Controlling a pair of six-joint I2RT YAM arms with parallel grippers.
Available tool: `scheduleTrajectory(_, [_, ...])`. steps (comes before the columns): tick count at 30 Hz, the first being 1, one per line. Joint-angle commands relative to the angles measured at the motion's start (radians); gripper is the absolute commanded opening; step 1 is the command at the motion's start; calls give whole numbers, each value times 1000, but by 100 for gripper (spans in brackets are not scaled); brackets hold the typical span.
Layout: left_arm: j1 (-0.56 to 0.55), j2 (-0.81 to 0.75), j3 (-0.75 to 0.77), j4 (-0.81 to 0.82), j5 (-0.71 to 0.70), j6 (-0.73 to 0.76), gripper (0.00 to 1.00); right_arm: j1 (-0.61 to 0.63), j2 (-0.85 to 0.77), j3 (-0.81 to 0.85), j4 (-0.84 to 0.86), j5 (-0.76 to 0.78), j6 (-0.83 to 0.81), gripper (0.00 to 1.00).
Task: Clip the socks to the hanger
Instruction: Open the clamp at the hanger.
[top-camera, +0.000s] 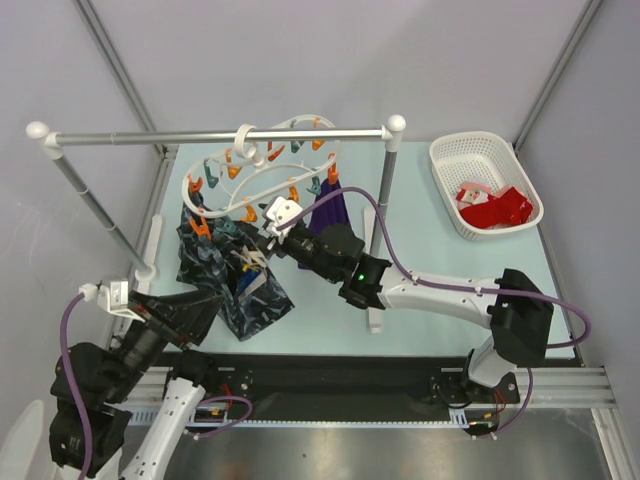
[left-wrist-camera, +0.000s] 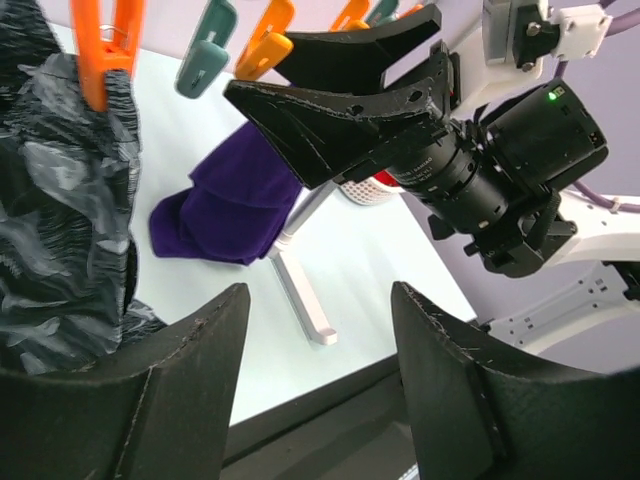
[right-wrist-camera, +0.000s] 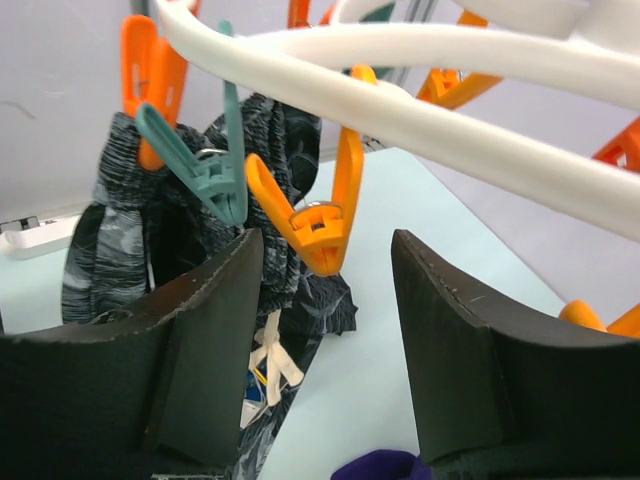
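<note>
The white oval hanger (top-camera: 262, 170) hangs by its hook from the grey rail, with orange and teal clothespins dangling. Red socks (top-camera: 497, 208) lie in the white basket (top-camera: 455, 155) at the far right, with a pink one beside them. My right gripper (top-camera: 270, 236) is open under the hanger; in the right wrist view an orange clothespin (right-wrist-camera: 325, 215) hangs just above its open jaws (right-wrist-camera: 325, 300), below the white ring (right-wrist-camera: 400, 70). My left gripper (top-camera: 212, 302) is open and empty (left-wrist-camera: 320, 330) and faces the right gripper's fingers (left-wrist-camera: 340, 110).
A dark navy patterned cloth (top-camera: 230, 275) hangs clipped from the hanger's left side, close to both grippers. A purple cloth (top-camera: 328, 210) hangs at its right side. The rail's right post (top-camera: 378, 250) and foot (left-wrist-camera: 300, 290) stand mid-table.
</note>
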Motion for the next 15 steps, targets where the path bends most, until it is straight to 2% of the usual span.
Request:
scheduleTrajectory(1, [8, 20, 70, -23, -68, 25, 63, 1, 10, 22, 23, 41, 35, 59])
scheduleTrajectory(3, [8, 9, 97, -64, -170, 33, 63, 5, 6, -3, 51, 54, 46, 64])
scheduleTrajectory(6, [8, -6, 141, -89, -235, 48, 63, 22, 9, -34, 60, 84, 60, 70])
scheduleTrajectory(8, [8, -12, 169, -103, -260, 58, 64, 39, 4, -55, 69, 104, 61, 71])
scheduleTrajectory(11, [8, -20, 184, -111, -309, 65, 64, 53, 1, -75, 85, 88, 77, 69])
scheduleTrajectory(15, [8, -21, 178, -108, -303, 65, 64, 56, 19, -64, 94, 10, 81, 57])
